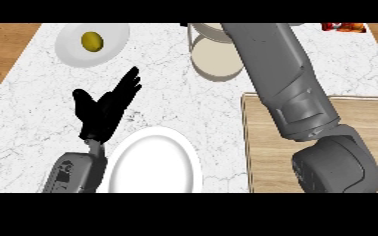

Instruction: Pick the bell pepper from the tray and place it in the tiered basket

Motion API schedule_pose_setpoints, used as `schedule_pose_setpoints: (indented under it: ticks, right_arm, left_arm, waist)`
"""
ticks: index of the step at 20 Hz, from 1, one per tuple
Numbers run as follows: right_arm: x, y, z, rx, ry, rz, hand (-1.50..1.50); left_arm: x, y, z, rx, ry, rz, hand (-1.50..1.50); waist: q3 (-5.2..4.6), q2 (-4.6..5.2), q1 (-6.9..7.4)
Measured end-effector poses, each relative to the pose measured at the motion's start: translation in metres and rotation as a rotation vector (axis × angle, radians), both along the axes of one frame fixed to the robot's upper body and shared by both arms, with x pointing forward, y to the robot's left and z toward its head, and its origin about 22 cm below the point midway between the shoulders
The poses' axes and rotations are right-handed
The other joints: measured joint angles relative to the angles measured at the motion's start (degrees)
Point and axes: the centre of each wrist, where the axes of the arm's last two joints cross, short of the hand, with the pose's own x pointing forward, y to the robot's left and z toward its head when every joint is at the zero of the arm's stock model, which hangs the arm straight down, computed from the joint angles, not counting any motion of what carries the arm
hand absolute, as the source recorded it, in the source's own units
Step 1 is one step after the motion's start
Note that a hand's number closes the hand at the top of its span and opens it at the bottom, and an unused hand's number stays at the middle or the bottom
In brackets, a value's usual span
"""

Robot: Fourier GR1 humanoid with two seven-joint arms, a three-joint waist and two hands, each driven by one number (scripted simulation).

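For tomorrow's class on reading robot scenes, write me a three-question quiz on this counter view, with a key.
1. True or false: the left hand is curled round a fruit.
2. What lies on the small plate at the far left? A) a yellow-green item B) a spoon C) nothing
3. Fill in: the right forearm passes over the wooden ____ toward the tiered basket.
Key: 1 false; 2 A; 3 tray.

The beige tiered basket (214, 60), seemingly two round tiers, stands beyond the wooden tray (262, 165).
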Motion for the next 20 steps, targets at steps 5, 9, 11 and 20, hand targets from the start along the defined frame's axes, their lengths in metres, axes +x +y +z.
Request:
schedule_pose_setpoints:
  ticks: [5,9,11,20]
  right_arm:
    - [0.006,-0.018,0.011,0.124,-0.03,-0.13,-1.5]
    - [0.012,-0.051,0.009,0.167,0.0,-0.214,-1.5]
    - [0.014,-0.068,0.003,0.167,0.025,-0.229,-1.5]
    - [0.001,-0.168,-0.003,0.095,0.12,-0.122,-1.5]
  left_arm:
    - [0.0,0.002,0.001,-0.004,0.006,0.013,0.0]
    - [-0.007,0.009,-0.005,-0.007,0.018,0.038,0.0]
    - [-0.01,0.012,-0.01,-0.007,0.027,0.056,0.0]
    - [-0.02,0.036,-0.018,-0.013,0.054,0.122,0.0]
  waist:
    - [0.02,-0.41,-0.98]
    - [0.05,-1.1,-2.64]
    - [0.07,-1.5,-3.67]
    - [0.12,-2.92,-7.45]
